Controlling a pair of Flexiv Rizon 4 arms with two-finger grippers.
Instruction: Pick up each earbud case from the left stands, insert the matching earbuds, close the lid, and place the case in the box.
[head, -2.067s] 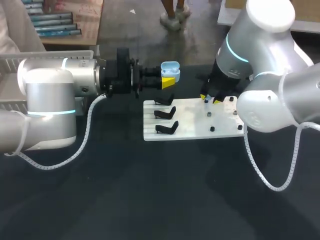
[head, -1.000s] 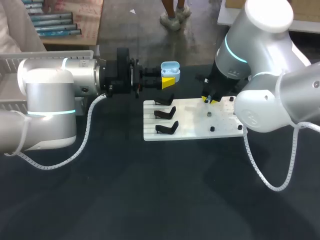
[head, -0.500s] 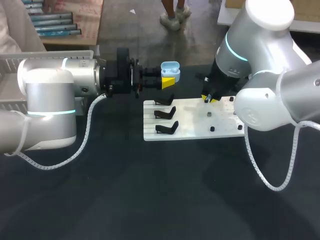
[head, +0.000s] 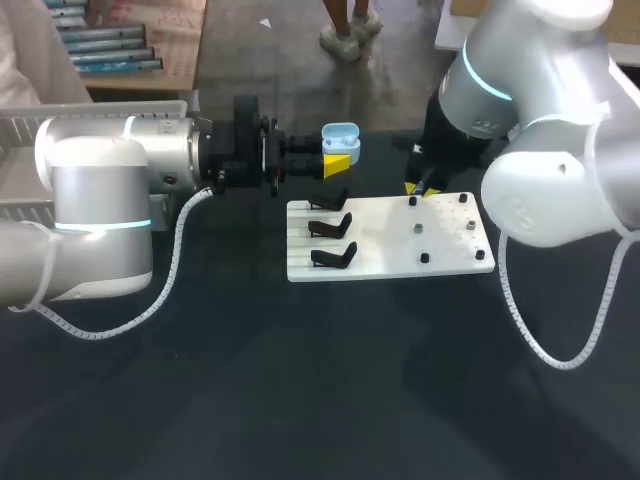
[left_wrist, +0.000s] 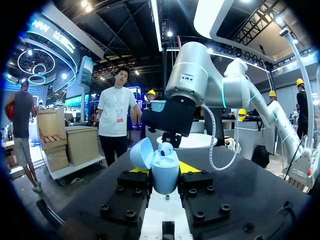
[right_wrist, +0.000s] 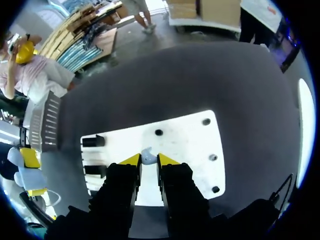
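An open light-blue earbud case is held above the table's far side, my left gripper shut on its lower half. In the left wrist view the case stands upright between the yellow fingertips, lid swung back, a rounded earbud sitting in its top. My right gripper hangs over the far edge of the white board. Seen from the right wrist, this gripper is shut on a small pale earbud above the board.
Three black stands line the board's left side, with nothing on them. Several small dark pegs dot its right side. A white slatted crate sits at the far left behind my left arm. Dark tabletop lies all around.
My right gripper has risen off the board with the earbud and shifted toward the far edge, uncovering a peg. The left arm and the case have stayed put.
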